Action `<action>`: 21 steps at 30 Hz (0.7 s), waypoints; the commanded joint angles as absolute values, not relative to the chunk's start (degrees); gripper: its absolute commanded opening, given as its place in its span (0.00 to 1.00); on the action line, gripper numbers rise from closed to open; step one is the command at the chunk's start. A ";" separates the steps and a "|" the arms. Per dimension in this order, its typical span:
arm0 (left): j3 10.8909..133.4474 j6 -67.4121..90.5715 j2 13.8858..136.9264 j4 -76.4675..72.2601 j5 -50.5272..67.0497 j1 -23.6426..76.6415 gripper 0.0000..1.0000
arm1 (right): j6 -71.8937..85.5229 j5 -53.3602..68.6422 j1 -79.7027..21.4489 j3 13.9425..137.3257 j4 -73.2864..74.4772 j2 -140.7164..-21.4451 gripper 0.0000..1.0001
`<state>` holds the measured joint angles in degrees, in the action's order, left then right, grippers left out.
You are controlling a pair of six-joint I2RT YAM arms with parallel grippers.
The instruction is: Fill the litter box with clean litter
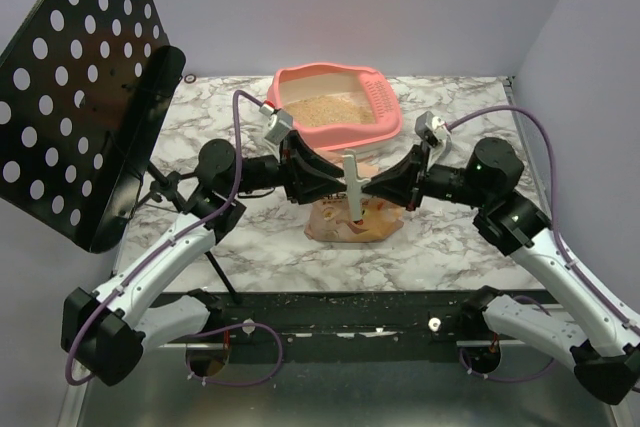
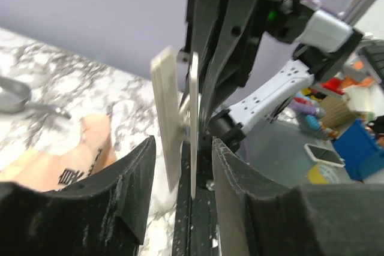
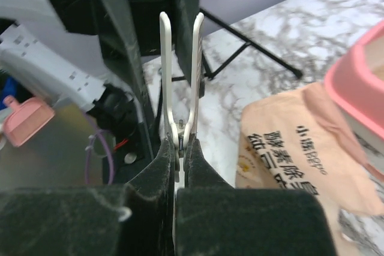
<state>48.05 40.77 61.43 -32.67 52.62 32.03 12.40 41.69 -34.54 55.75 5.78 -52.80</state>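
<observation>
The pink litter box (image 1: 383, 105) stands at the back centre with tan clean litter (image 1: 325, 110) in it; its pink rim also shows in the right wrist view (image 3: 359, 82). A tan paper bag (image 1: 350, 224) lies in front of it. Both grippers meet above the bag at a white clip (image 1: 352, 179). My right gripper (image 1: 370, 188) is shut on the clip's pinch end (image 3: 180, 70). My left gripper (image 1: 333, 187) is open, its jaws standing on either side of the clip's two white arms (image 2: 165, 125) with gaps on both sides.
A black perforated panel (image 1: 80, 97) on a stand leans over the table's left side. A small silver scoop (image 2: 13, 96) lies on the marble beyond the bag (image 2: 54, 160). The printed bag (image 3: 300, 148) fills the right of the right wrist view.
</observation>
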 commanded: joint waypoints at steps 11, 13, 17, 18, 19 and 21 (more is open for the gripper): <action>54.32 0.27 59.15 12.03 27.70 36.82 0.52 | 2.37 12.67 -34.45 64.60 25.39 -48.70 0.00; 54.75 -4.03 60.29 13.96 25.94 38.84 0.52 | 1.85 12.22 -34.45 65.04 27.15 -47.99 0.00; 54.32 -8.52 62.31 14.33 22.94 41.48 0.52 | 1.06 11.69 -34.45 64.78 29.79 -46.85 0.00; 54.06 -9.13 62.66 13.98 22.85 41.66 0.52 | 1.14 11.52 -34.45 64.34 29.97 -46.41 0.00; 53.88 -9.58 63.19 13.45 22.68 41.83 0.52 | 1.23 11.51 -34.54 63.64 29.88 -46.15 0.00; 53.61 -10.19 64.15 12.40 22.68 42.10 0.52 | 1.32 12.30 -34.45 62.67 29.79 -45.79 0.00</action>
